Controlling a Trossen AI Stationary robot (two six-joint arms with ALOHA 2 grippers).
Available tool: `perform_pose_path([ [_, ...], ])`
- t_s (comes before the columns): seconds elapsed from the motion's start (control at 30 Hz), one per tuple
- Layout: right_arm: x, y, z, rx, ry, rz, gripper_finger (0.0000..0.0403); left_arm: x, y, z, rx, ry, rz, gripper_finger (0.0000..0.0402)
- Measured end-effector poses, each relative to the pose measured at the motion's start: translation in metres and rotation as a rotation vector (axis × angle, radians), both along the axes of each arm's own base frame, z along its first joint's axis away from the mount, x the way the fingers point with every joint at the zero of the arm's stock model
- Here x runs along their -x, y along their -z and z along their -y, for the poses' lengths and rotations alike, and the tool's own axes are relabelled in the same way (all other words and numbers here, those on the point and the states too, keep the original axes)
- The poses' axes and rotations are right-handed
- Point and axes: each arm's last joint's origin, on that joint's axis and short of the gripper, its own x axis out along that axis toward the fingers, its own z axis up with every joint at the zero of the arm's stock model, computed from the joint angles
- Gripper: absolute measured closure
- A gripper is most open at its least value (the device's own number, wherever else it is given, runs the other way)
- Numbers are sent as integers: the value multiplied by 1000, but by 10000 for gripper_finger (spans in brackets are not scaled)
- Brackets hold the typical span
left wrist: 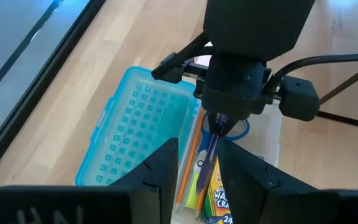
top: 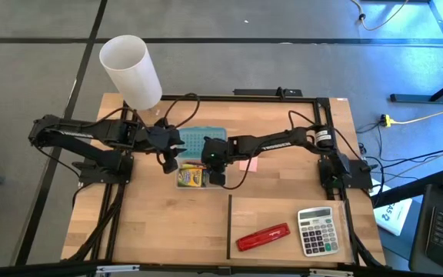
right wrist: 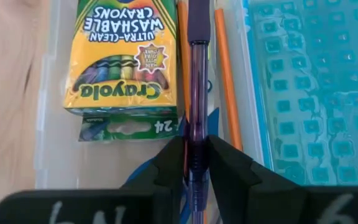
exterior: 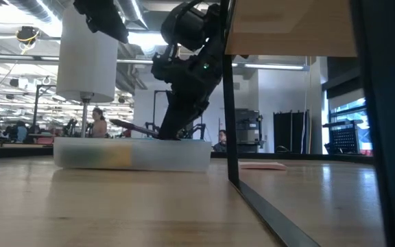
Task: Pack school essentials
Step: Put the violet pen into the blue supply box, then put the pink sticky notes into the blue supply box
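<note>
On the left, the left gripper (top: 169, 160) is hovering at the left edge of the clear pencil case (right wrist: 45, 124), which is sitting at mid-bench (top: 152, 231); its fingers are standing slightly apart with nothing between them. The case's blue lid (top: 204, 140) is lying open on the far side. Inside the case, the yellow-green crayon box (right wrist: 126, 59) is resting flat, two thin orange pencils (right wrist: 227, 87) are lying alongside it, and blue-handled scissors (right wrist: 213, 121) are partly showing beneath. Directly over the case, the right gripper (right wrist: 194, 155) is clamping the dark pen (right wrist: 197, 81), holding it lengthwise above the pencils. Just right of the case, the pink sticky-note pad (top: 247, 163) is lying on the bench. Nearer and further right, a red stapler (top: 263, 237) and a grey calculator (top: 317, 230) are sitting well apart from the case.
</note>
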Motion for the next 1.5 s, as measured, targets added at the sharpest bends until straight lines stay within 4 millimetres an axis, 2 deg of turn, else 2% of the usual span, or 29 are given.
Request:
perform_pose_path([
  [0.23, -1, 8, 0, -2, -2, -19, 328, 0, 0, 0, 0, 0, 0, 294],
  [1.1, -2, 8, 0, -17, -6, -9, 325, 0, 0, 0, 0, 0, 0, 294],
  [1.23, -3, 7, 0, -17, -7, 7, 311, 0, 0, 0, 4, 4, 0, 294],
  [1.5, -4, 7, 0, -17, -6, 13, 256, 0, 1, 3, 80, 77, -12, 294],
])
